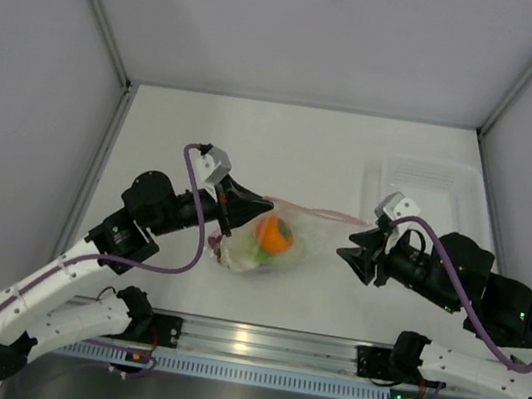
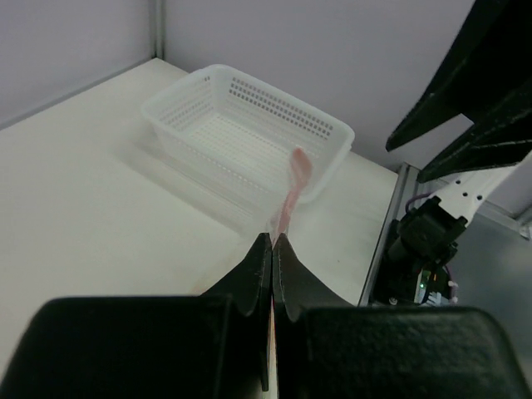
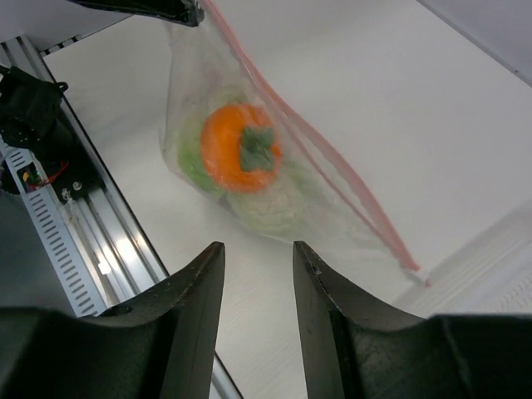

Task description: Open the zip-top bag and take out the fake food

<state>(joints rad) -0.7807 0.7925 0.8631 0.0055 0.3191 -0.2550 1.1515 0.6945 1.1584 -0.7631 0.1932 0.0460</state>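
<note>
The clear zip-top bag [image 1: 274, 241] hangs at the table's middle, its pink zip strip [image 1: 317, 210] running right. Inside show an orange fruit with a green top [image 1: 275, 233] and pale green pieces. My left gripper [image 1: 263, 202] is shut on the bag's left top corner; in the left wrist view the pink strip [image 2: 291, 193] runs out from the closed gripper [image 2: 272, 241]. My right gripper [image 1: 344, 251] is open and empty just right of the bag. In the right wrist view the gripper [image 3: 258, 249] faces the bag [image 3: 249, 166] with the orange fruit [image 3: 239, 148].
A clear rectangular tray [image 1: 429, 190] stands at the back right, seen as a white perforated basket [image 2: 249, 133] in the left wrist view. The metal rail [image 1: 253, 344] runs along the near edge. Side walls close in the table.
</note>
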